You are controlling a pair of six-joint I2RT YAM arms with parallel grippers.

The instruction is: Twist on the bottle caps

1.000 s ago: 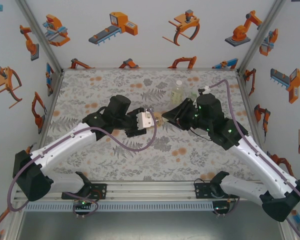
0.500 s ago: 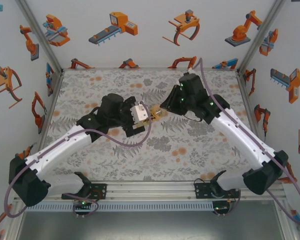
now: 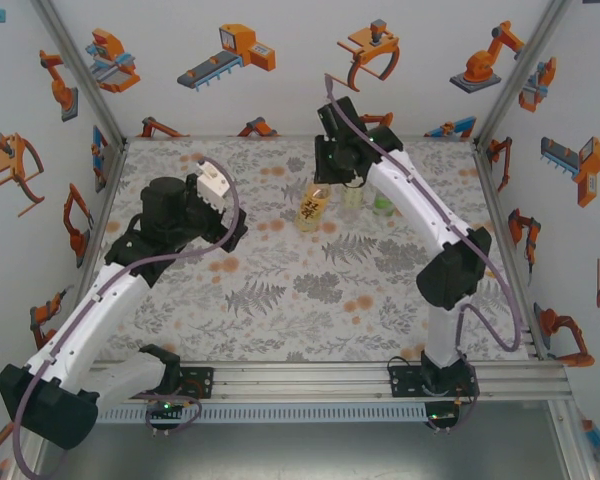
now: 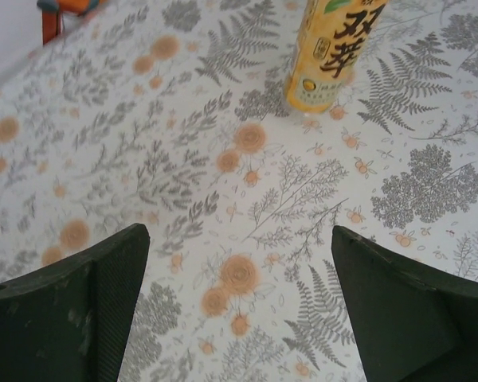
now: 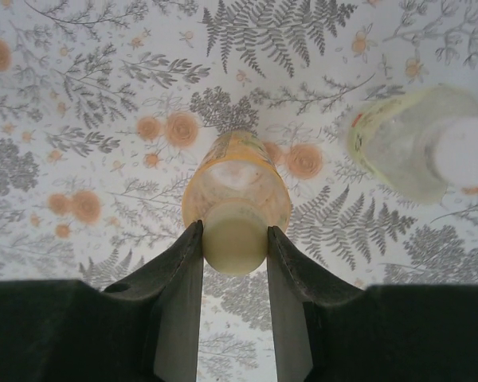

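Now left end effector [image 4: 239, 232] has withdrawn from amber bottle [image 3: 311, 208].

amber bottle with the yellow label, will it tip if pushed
Probably tippy: the amber bottle stands tall on a narrow base. Likely light, being clear plastic. The right end effector pinching its cap should steady it.

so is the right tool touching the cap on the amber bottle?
Touching. Right wrist view: both fingers of the right tool press the pale yellow cap on the amber bottle, no gap.

Amber bottle [image 3: 312, 208] (pale yellow cap [image 5: 235, 236] on) standing beside pale bottle [image 3: 352, 197], green bottle [image 3: 383, 203]
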